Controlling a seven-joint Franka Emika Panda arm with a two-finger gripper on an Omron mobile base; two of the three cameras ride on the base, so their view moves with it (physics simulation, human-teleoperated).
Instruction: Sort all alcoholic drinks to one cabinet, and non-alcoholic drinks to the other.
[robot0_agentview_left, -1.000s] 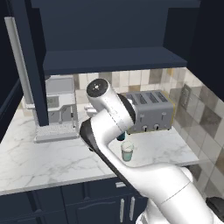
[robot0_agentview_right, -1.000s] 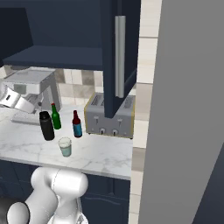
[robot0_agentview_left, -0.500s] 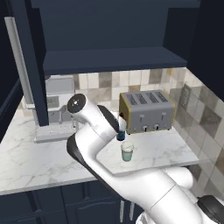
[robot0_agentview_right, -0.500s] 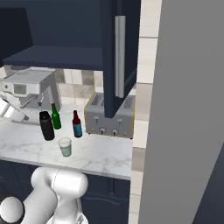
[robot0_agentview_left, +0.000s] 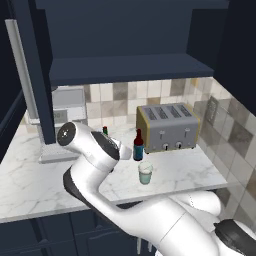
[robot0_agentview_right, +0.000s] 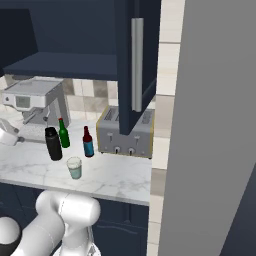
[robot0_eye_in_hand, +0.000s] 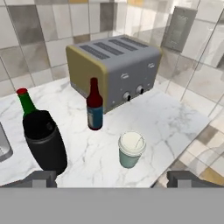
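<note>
The black flask stands nearest me on the marble counter, and it hides most of the green bottle behind it, leaving just the neck and red cap. To its right the red-brown bottle with the blue label stands clear, just in front of the toaster. The teal cup with its white lid sits alone, nearer the counter's front edge. My fingers barely poke into the hand view, set wide apart with nothing between them. In the left base view my own arm covers the flask and most of the green bottle. The coffee machine stands to the left of the drinks, below the wide open cabinet; the tall door hangs open in front of the toaster.
</note>
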